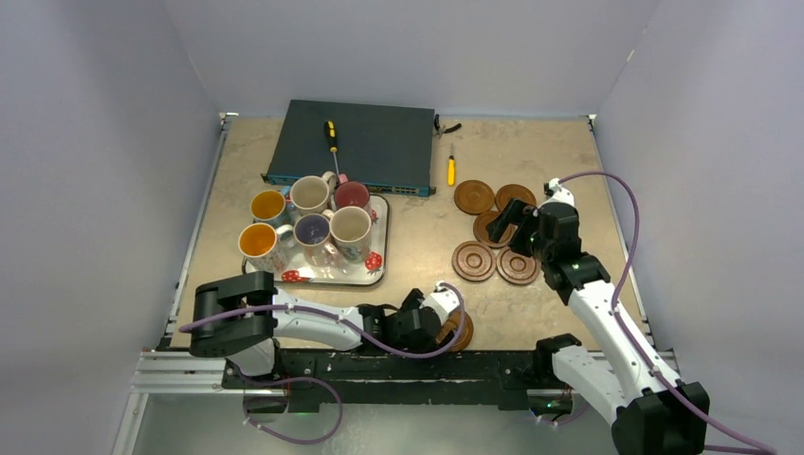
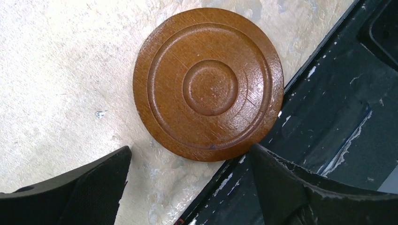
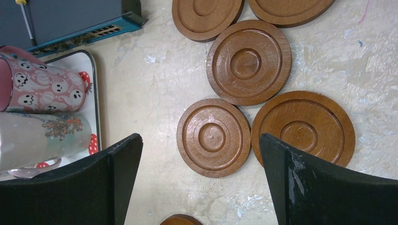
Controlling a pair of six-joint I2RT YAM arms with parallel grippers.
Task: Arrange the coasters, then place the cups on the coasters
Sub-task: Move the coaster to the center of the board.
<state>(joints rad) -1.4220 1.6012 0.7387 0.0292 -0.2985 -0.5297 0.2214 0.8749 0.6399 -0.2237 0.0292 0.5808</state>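
Nearest to you, at the near edge of the bench (image 1: pixel 417 246), the left claw (image 2: pixel 190 154) hangs low over one coaster (image 2: pixel 209 84). Its jaws stand wide apart, released, and they hold nothing. The coaster lies flat with the ring grooves up, just beyond the fingertips (image 2: pixel 117 161). Its near side reaches the black rail (image 2: pixel 328 117) that runs along the bench edge.

A little further, on the right half of the bench, you see the other five coasters (image 3: pixel 248 62). They lie flat in a tight group, two near, one in the middle and two behind. The two near ones touch each other, and the middle one sits against both of them. The right claw (image 3: pixel 199 140) hovers above this group, also released, jaws fully spread and empty. In the top view it covers part of the middle coaster.

At about the same depth on the left, the six cups (image 1: pixel 312 230) stand upright on the white tray (image 1: pixel 374 275), in two rows of three. They are well apart from every coaster. In the near row the insides are orange, purple and cream; in the far row they are orange, cream and red.

Farthest from you, a flat blue box (image 1: pixel 370 152) lies just behind the tray, with a screwdriver (image 1: pixel 331 137) on top of it. A small yellow tool (image 1: pixel 451 171) lies on the bench just to the right of the box.
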